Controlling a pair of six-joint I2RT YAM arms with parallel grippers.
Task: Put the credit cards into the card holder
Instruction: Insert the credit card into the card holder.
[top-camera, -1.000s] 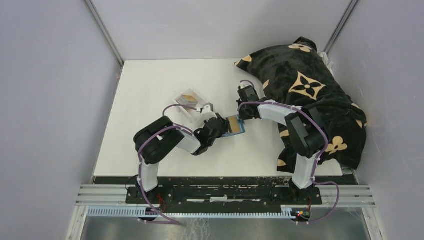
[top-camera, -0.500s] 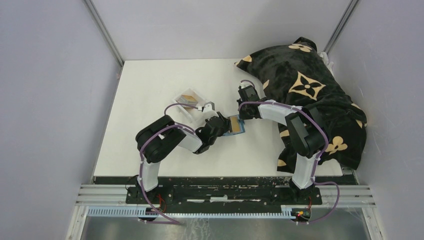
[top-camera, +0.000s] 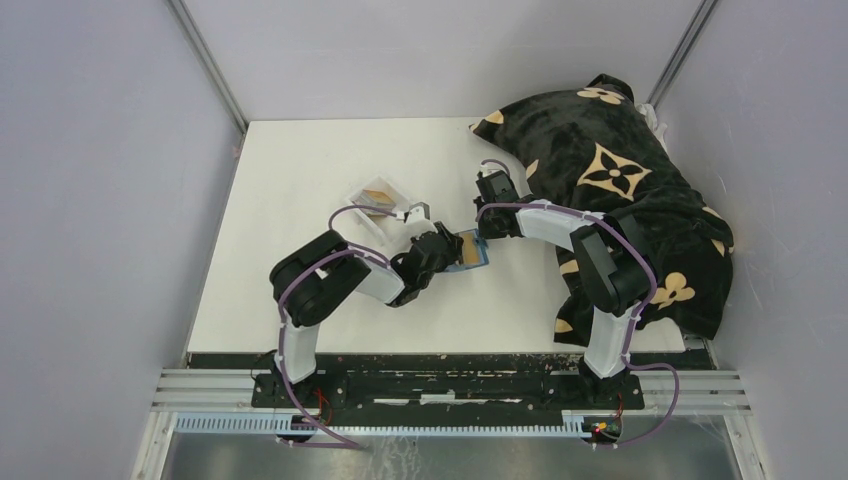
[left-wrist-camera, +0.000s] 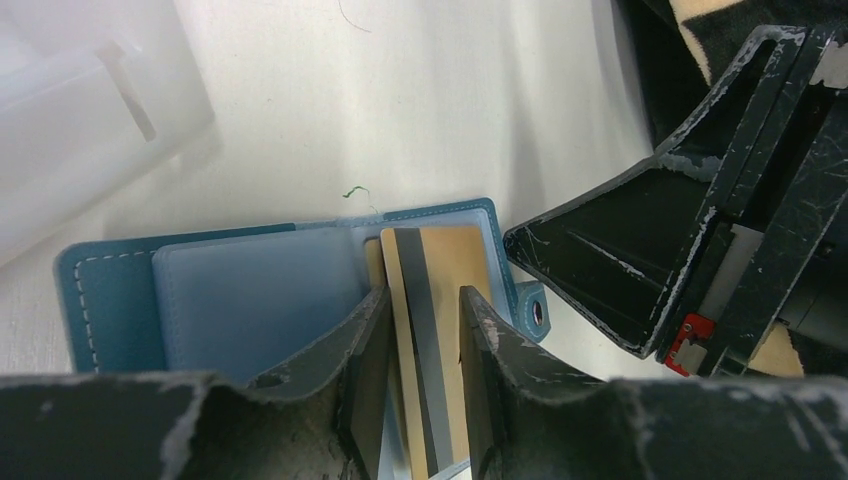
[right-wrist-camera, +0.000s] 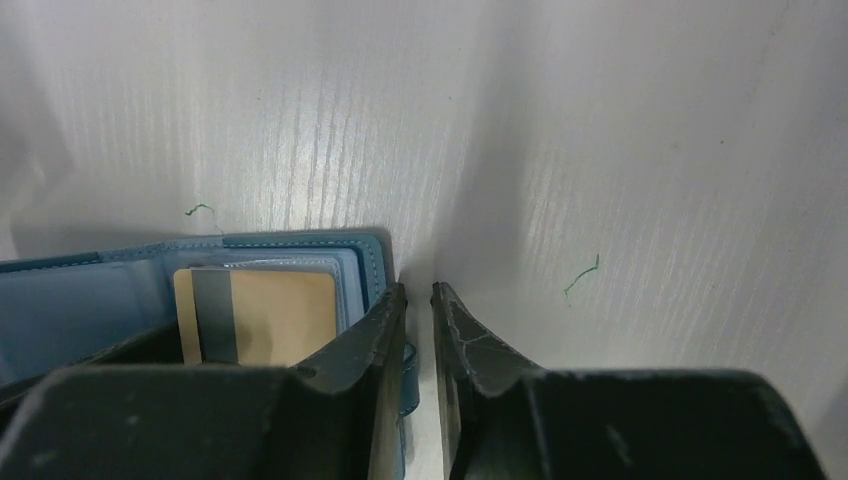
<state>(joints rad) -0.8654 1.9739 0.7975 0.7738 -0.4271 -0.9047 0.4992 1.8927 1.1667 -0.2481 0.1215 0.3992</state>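
Two black-and-white arms (top-camera: 325, 275) carry purple cables (top-camera: 500, 207) and scuffed black end effector fingers (left-wrist-camera: 365, 400)

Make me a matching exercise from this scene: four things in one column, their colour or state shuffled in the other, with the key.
Things:
1. card holder
2. credit card
3. plastic tray
4. cloth

Colour or state:
A. black with tan flower shapes, heaped at the table's right side
B. clear, see-through
C. teal, lying open on the table
D. tan with a dark stripe

Pairs: 1-C, 2-D, 3-B, 4-A
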